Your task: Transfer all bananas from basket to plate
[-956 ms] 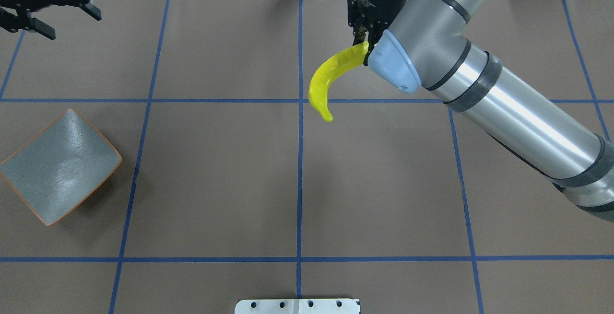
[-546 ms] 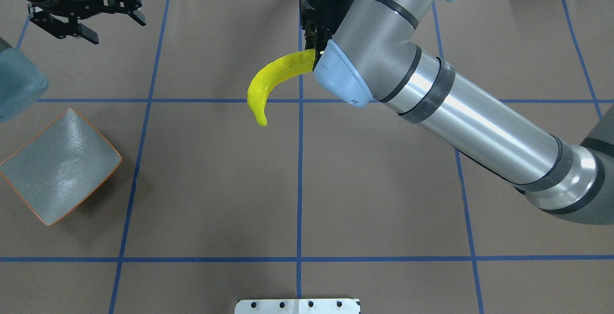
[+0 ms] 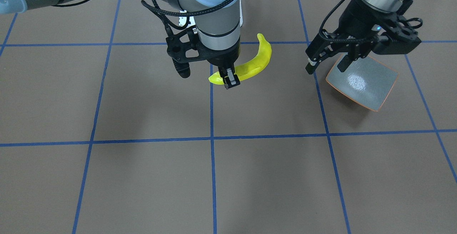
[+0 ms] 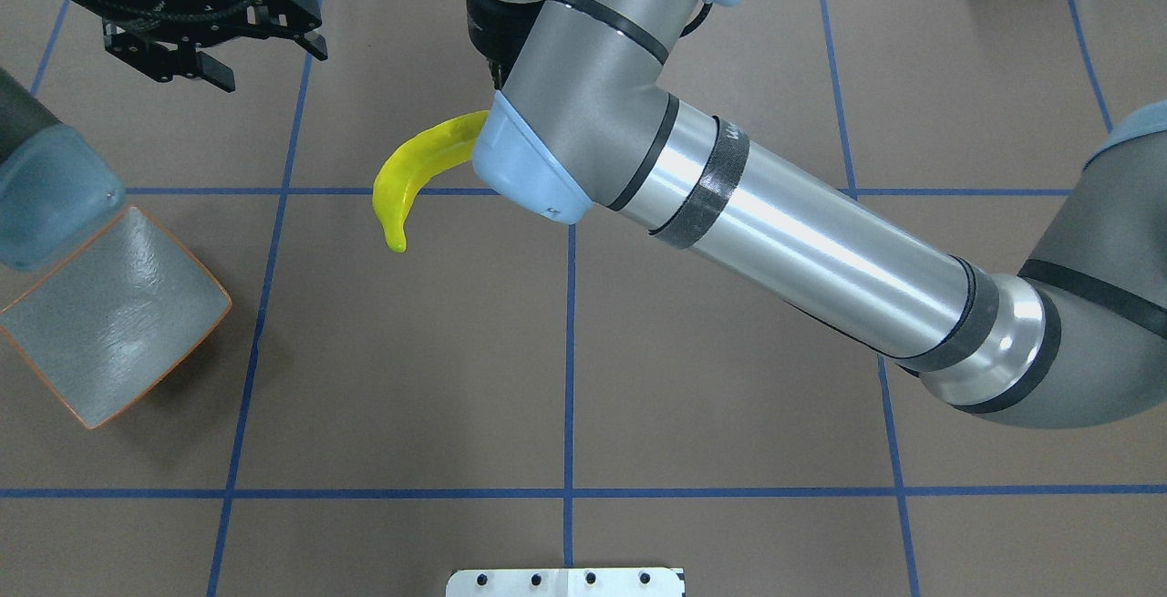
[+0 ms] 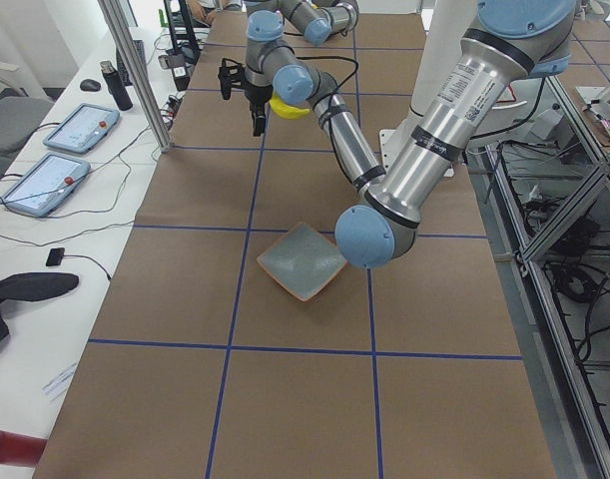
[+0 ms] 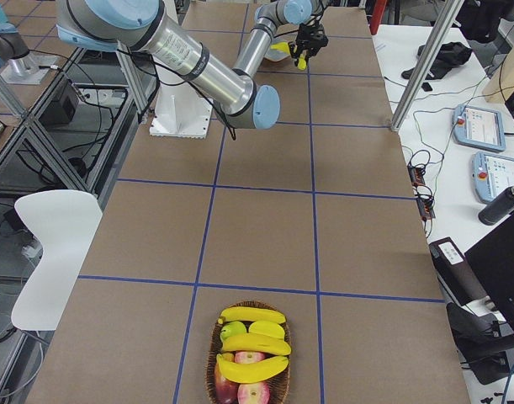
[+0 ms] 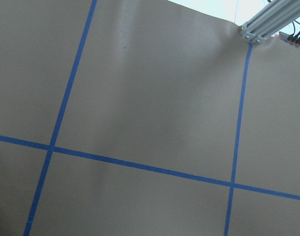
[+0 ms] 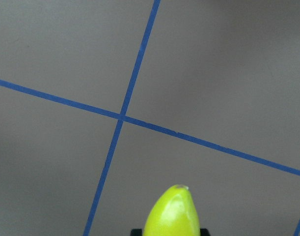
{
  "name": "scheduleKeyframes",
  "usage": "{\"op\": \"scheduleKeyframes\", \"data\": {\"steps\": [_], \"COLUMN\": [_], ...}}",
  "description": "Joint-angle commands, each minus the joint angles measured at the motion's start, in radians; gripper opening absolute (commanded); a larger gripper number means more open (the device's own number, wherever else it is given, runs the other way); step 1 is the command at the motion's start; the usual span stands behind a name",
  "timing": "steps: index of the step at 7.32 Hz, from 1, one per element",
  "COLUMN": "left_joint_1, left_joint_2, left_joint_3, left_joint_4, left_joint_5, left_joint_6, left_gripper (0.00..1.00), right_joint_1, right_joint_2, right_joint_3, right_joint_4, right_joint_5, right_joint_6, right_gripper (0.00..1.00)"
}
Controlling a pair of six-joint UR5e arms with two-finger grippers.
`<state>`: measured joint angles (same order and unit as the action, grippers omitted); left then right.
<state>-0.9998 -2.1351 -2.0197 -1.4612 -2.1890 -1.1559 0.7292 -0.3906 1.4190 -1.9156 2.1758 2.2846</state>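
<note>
My right gripper [image 3: 230, 79] is shut on one end of a pale greenish-yellow banana [image 3: 256, 62] and holds it above the table, just left of the centre line in the overhead view [image 4: 412, 169]. Its tip shows in the right wrist view [image 8: 172, 214]. My left gripper [image 3: 326, 64] is open and empty, hanging above the table near the far corner of the plate [image 3: 367, 84]. The grey-green plate [image 4: 118, 324] holds nothing. Three more yellow bananas [image 6: 254, 343] lie in the basket [image 6: 211, 353] at the table's far right end.
Red apples [image 6: 255, 391] and a green fruit lie in the basket with the bananas. My left arm's elbow [image 4: 46, 196] hangs over the plate's back corner. A white mounting plate [image 4: 565, 581] sits at the near table edge.
My right arm has swung left with the banana, from right of the centre line to left of it. My left gripper has moved right, toward the banana, still open.
</note>
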Motion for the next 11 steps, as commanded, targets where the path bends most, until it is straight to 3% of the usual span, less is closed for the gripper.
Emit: {"op": "scheduleKeyframes", "data": {"steps": [1, 2, 3, 5, 7, 9, 11], "left_joint_1": [0.021, 0.023, 0.020, 0.015, 0.010, 0.015, 0.018], "left_joint_2": [0.004, 0.011, 0.030, 0.052, 0.055, 0.049, 0.049], "left_joint_3": [-0.040, -0.042, -0.042, -0.030, -0.024, 0.013, 0.065], "left_joint_4": [0.001, -0.001, -0.013, -0.054, -0.096, -0.253, -0.410], "left_joint_5": [-0.011, -0.046, -0.148, -0.259, -0.378, -0.406, -0.408], "left_joint_6": [0.001, 0.001, 0.001, -0.013, -0.016, -0.053, -0.103], "left_gripper": [0.98, 0.99, 0.98, 0.99, 0.99, 0.99, 0.99], "right_joint_1": [-0.013, -0.013, -0.011, -0.011, -0.010, -0.007, 0.030], "right_joint_2": [0.015, 0.001, -0.014, -0.100, -0.143, -0.210, -0.235], "right_joint_3": [0.009, 0.030, 0.044, 0.157, 0.179, 0.192, 0.192], "right_joint_4": [0.004, 0.054, 0.102, 0.186, 0.309, 0.479, 0.594], "right_joint_5": [-0.008, -0.034, -0.036, -0.036, -0.031, -0.010, 0.097], "right_joint_6": [-0.013, -0.019, -0.039, -0.097, -0.109, -0.116, -0.138], "right_gripper": [0.00, 0.00, 0.00, 0.00, 0.00, 0.00, 0.00]}}
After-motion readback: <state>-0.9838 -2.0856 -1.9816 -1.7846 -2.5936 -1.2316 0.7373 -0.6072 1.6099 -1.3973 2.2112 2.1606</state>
